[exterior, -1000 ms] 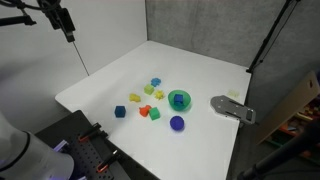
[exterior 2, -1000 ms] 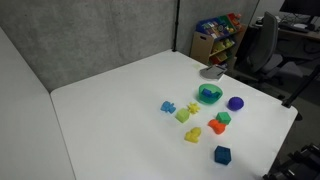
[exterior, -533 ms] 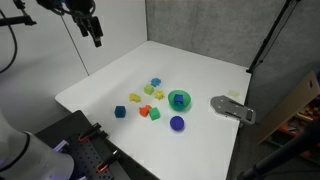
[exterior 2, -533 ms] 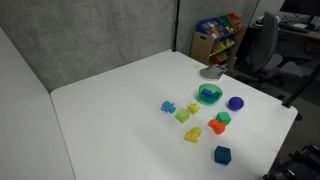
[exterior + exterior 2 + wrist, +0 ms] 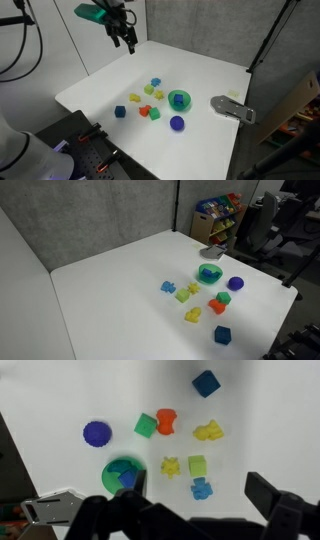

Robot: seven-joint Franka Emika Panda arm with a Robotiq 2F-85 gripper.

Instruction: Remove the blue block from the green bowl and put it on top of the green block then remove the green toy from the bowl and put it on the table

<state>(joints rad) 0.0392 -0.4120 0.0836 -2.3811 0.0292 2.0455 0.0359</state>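
Though alike, two blue blocks (image 5: 206,383) (image 5: 127,479)

Both exterior views look obliquely down on the table (image 5: 190,65) from well back, on different sides. Wrist view looks straight down from high. All three share bowl (image 5: 179,99) and blocks (image 5: 146,426).

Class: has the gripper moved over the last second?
Yes. In an exterior view the gripper has swung rightward, from beyond the table's edge toward the green bowl.
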